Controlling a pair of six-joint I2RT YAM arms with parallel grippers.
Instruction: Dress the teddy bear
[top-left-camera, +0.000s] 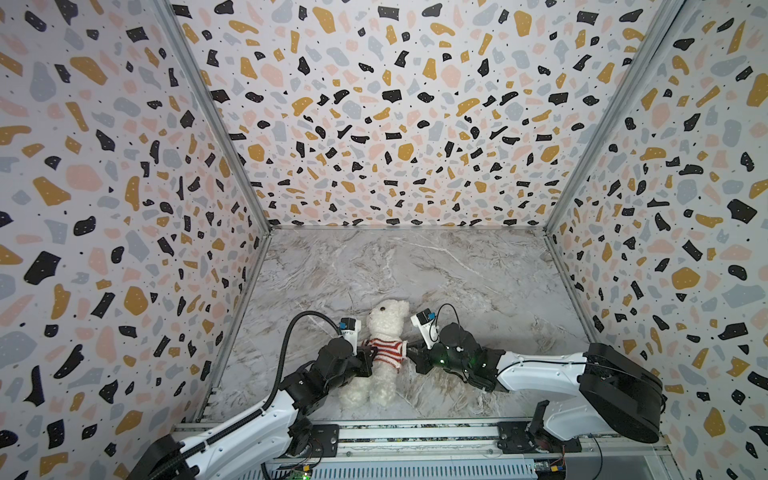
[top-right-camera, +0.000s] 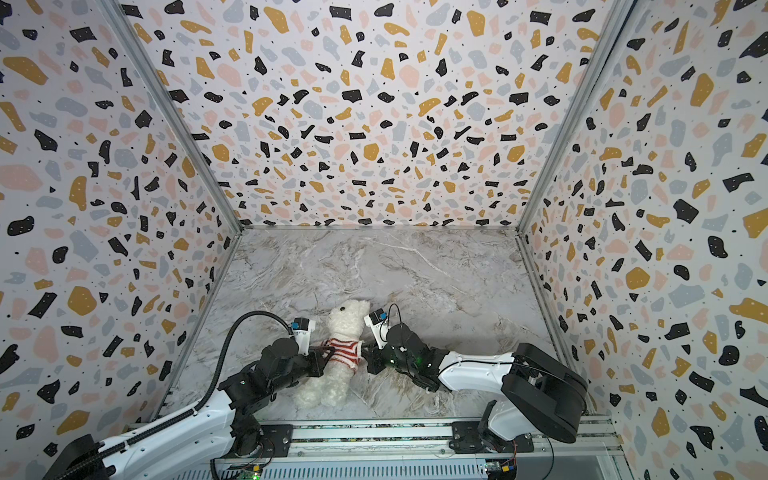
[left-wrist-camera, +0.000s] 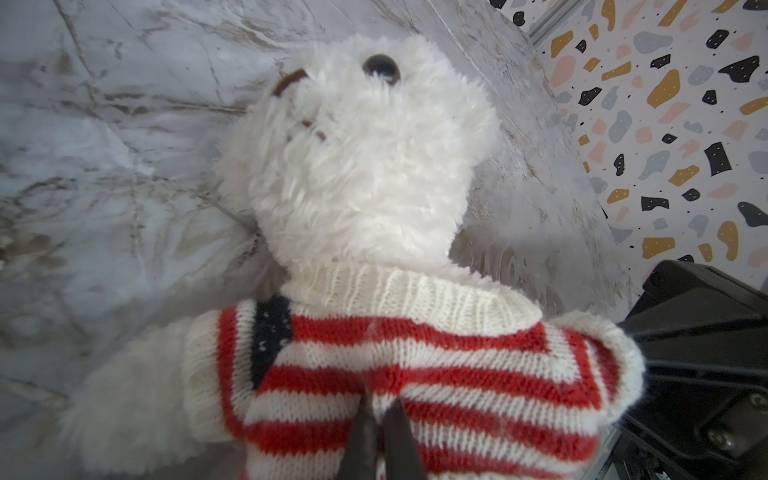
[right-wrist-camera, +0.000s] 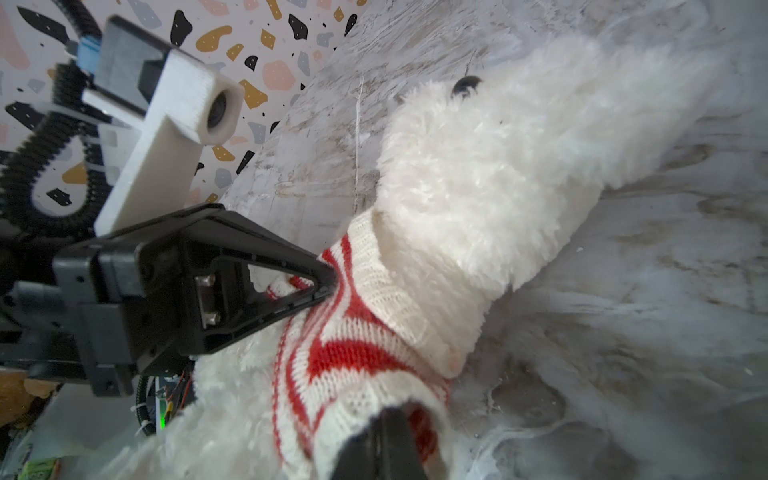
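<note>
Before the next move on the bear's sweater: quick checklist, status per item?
1. Collar of the sweater sits at the neck of the teddy bear, head clear: ok.
2. Grip of the left end effector, shut on the sweater's knit: ok.
3. Grip of the right end effector, shut on a white ribbed edge of the sweater: ok.
4. Bear lying face up on the table, legs toward the arm bases: ok.
5. The two end effectors apart, torso between them: ok.
6. Both bear arms through the sleeves: cannot tell. One furry arm shows past a cuff in the left wrist view; the other side is hidden.
</note>
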